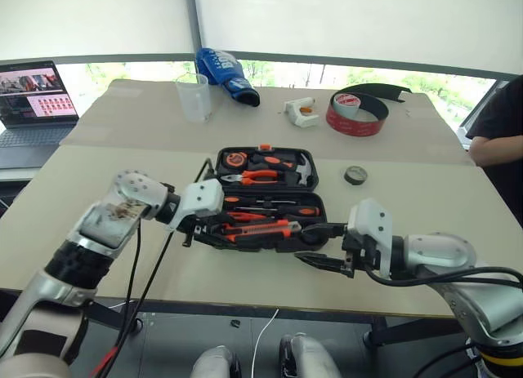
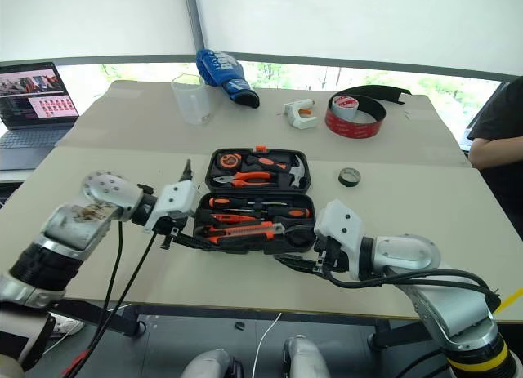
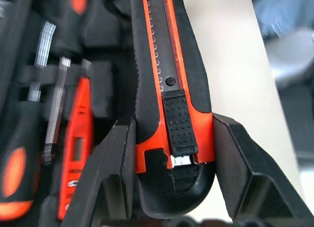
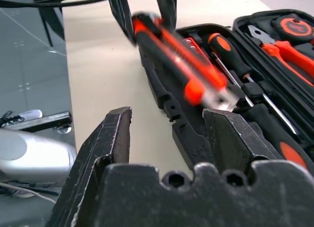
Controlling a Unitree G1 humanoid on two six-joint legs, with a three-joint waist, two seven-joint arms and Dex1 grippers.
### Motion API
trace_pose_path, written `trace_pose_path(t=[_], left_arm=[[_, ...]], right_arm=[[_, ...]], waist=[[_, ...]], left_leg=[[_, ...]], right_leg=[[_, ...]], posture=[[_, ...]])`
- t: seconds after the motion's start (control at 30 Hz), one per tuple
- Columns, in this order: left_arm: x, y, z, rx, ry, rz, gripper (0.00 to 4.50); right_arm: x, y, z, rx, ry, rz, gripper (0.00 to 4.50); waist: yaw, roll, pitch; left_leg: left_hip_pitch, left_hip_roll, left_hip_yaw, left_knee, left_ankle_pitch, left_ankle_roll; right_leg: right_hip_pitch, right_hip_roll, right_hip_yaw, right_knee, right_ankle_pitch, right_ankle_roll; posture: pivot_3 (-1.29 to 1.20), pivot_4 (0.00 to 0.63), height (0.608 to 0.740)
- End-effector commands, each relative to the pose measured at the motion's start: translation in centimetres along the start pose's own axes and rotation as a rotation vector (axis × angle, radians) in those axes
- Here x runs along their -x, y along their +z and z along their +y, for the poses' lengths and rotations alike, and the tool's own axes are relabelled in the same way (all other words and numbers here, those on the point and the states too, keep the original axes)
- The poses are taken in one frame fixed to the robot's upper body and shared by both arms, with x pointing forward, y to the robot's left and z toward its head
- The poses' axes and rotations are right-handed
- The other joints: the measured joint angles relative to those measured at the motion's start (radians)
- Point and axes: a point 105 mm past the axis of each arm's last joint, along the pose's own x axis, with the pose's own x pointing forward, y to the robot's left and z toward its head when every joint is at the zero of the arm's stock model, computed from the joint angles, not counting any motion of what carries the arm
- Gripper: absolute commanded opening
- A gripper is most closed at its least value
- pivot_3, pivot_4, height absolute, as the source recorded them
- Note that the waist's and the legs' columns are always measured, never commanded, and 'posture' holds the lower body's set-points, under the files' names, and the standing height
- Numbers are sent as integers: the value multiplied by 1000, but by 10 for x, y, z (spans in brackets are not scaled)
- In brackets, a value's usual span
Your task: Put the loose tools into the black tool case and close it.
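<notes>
1. The orange and black plastic utility knife (image 3: 169,104) is clamped at its back end in the left pincer (image 3: 171,153). It hangs low over the near half of the flat black plastic tool case (image 1: 265,200), which lies wide open in the middle of the pale counter (image 1: 98,190).
2. To do this step well, I think the left pincer should line the knife up with its long slot, push it flat, then let go.
3. The right pincer (image 4: 167,134) has its two fingers wide apart and holds nothing. It waits at the near right corner of the case. It should stay out of the way.
4. Two orange and black screwdrivers (image 1: 278,206) and a thin orange screwdriver (image 3: 76,148) already lie in their slots.
5. The small black tape roll (image 1: 355,175) sits on the counter to the right of the case, so it is not packed yet.
6. I cannot read any words or brand on the tools or the case.
</notes>
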Motion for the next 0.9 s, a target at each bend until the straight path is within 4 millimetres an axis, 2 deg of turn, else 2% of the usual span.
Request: trace_pose_path(t=[0.03, 0.17, 0.43, 0.5, 0.53, 0.67, 0.77, 0.87, 0.9], left_arm=[[5, -3, 10, -75, -21, 54, 1740], [3, -10, 21, -43, -1, 70, 1740], [-5, -13, 26, -8, -12, 54, 1740], [-5, -13, 28, -1, -6, 53, 2743], [-5, -13, 28, -1, -4, 53, 2937], [5, 4, 27, 16, -14, -29, 4398], [13, 12, 27, 38, -5, -74, 4467], [18, 10, 31, 37, 32, -67, 4467], [19, 7, 32, 33, 44, -56, 4205]], right_arm=[[7, 8, 2, 22, -30, -21, 3297], [10, 5, 3, 19, -50, -13, 3297], [10, 3, 5, 17, -57, -12, 3297], [9, 3, 5, 20, -56, -11, 3297], [9, 3, 4, 21, -56, -11, 3297], [8, 1, 3, 22, -53, -8, 3297], [7, 1, 2, 23, -49, -10, 3297], [5, 1, 2, 25, -47, -15, 3297], [5, 2, 1, 25, -47, -17, 3297]], waist=[[0, 0, 0], [0, 0, 0], [0, 0, 0], [0, 0, 0], [0, 0, 0], [-2, 0, 0], [-2, 0, 0], [-1, 0, 0], [-1, 0, 0]], left_leg=[[0, 0, 0, 0, 0, 1], [-3, 1, -1, 0, -1, 2], [-8, 0, -2, 7, -4, 9], [-8, 0, -2, 8, -5, 10], [-8, 0, -2, 8, -5, 10], [-9, 0, -1, 9, -6, 11], [-10, 0, -1, 9, -6, 11], [-11, 0, -1, 9, -6, 11], [-11, 0, -1, 10, -6, 11]], right_leg=[[0, 0, 0, -1, 0, 0], [0, 2, -1, -5, 1, 2], [0, 2, -2, -9, 4, 7], [0, 1, -3, -9, 5, 7], [0, 1, -3, -9, 5, 7], [0, 1, -3, -9, 5, 8], [-1, 2, -4, -9, 5, 7], [-2, 2, -4, -9, 5, 7], [-2, 2, -4, -9, 5, 7]], posture=[[0, 150, 730], [0, 150, 730], [0, 150, 730], [0, 150, 730], [0, 150, 730], [0, 150, 730], [0, 150, 730], [0, 150, 730], [0, 150, 730]])
